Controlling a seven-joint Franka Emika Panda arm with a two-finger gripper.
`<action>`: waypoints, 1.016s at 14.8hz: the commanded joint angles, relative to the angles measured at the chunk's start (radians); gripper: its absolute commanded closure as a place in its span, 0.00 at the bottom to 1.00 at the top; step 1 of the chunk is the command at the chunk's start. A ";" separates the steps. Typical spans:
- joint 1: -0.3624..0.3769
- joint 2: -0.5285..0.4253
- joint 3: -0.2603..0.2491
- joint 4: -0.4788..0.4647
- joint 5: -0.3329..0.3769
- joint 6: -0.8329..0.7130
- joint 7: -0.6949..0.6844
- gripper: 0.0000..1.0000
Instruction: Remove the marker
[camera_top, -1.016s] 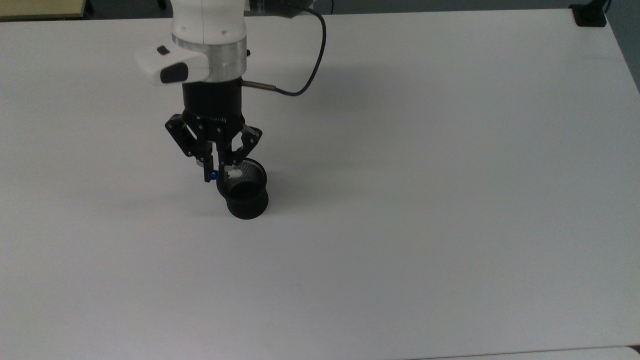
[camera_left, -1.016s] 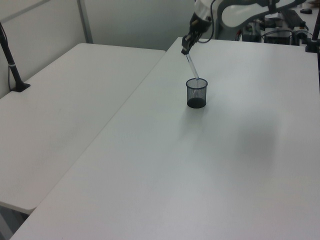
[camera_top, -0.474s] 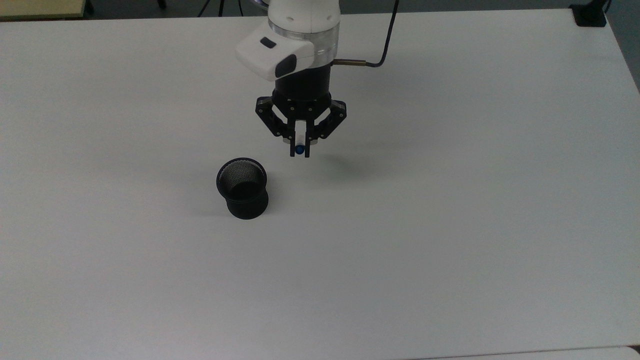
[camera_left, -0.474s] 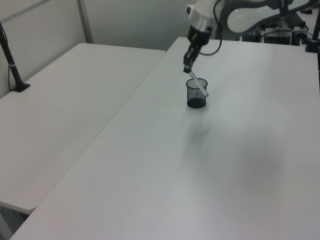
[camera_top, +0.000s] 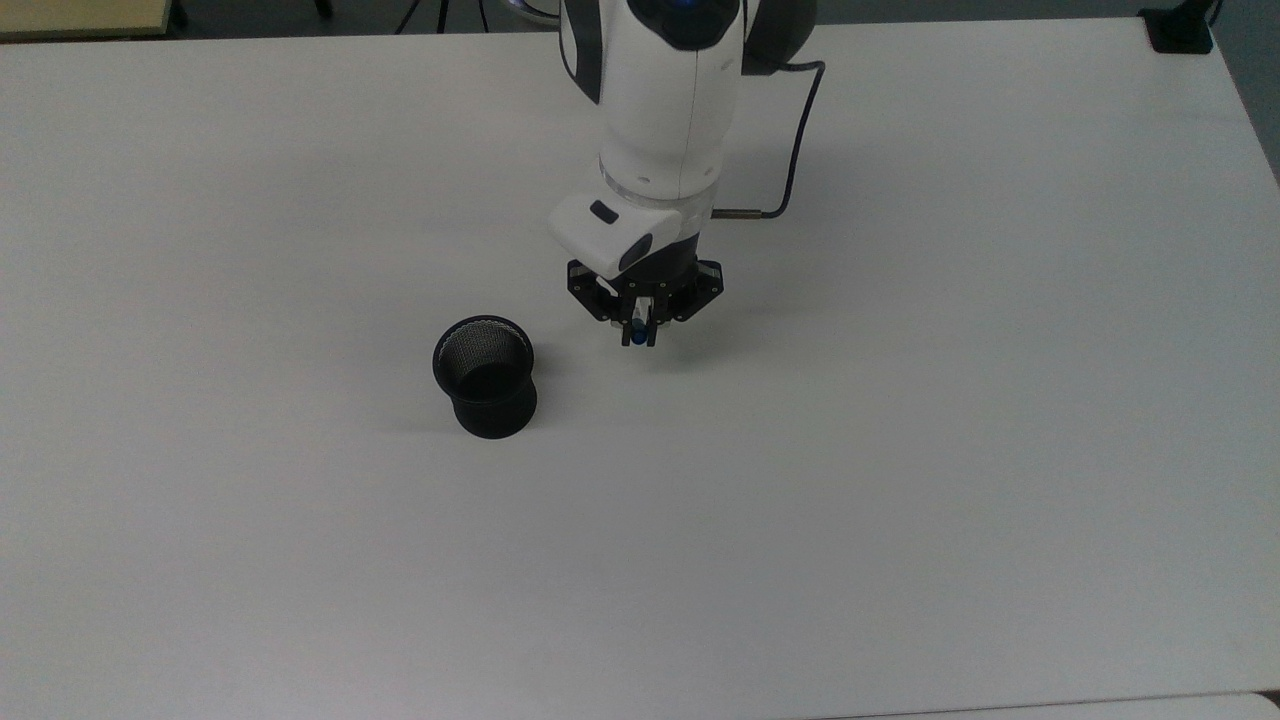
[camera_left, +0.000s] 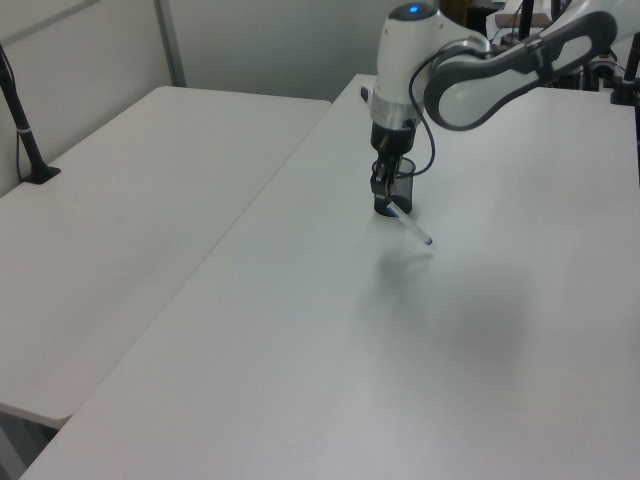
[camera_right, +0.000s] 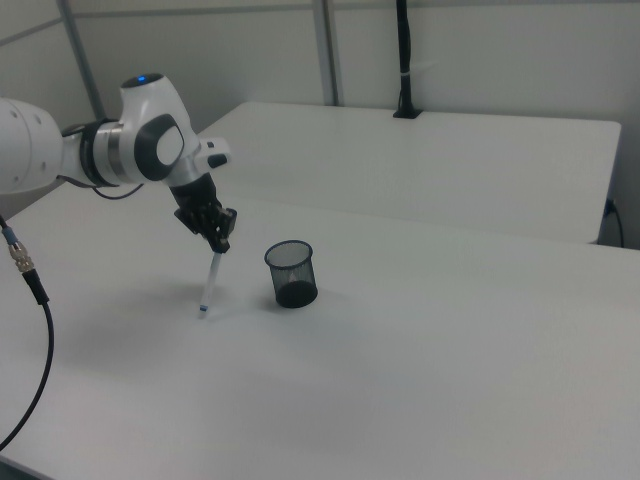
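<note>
My gripper (camera_top: 638, 335) is shut on the upper end of the marker (camera_top: 637, 339), whose blue end shows between the fingers from above. The white barrel of the marker (camera_right: 209, 285) hangs down at a slant, and its lower blue tip is at or just above the table; I cannot tell whether it touches. The marker (camera_left: 412, 225) is outside the black mesh cup (camera_top: 484, 377). That cup (camera_right: 291, 273) stands upright, a short way off on the top view's left of the gripper (camera_right: 220, 243). In the left view the gripper (camera_left: 385, 190) partly covers the cup (camera_left: 403, 186).
The white table (camera_top: 900, 450) is bare around the cup. A dark cable (camera_top: 795, 150) loops from the wrist. A black clamp (camera_top: 1180, 30) sits at the top view's far right corner. A second white table (camera_left: 120, 200) adjoins, with a black pole (camera_right: 403, 60) on it.
The gripper lifted the marker out of the cup, carried it toward the top view's right, then came down until its lower tip reached table level. The cup stayed put.
</note>
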 joint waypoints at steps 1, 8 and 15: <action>0.014 0.024 -0.008 0.008 -0.017 0.018 0.022 0.52; 0.029 0.009 -0.010 0.037 -0.020 0.008 0.024 0.00; 0.020 -0.189 -0.011 0.030 -0.011 -0.293 0.011 0.00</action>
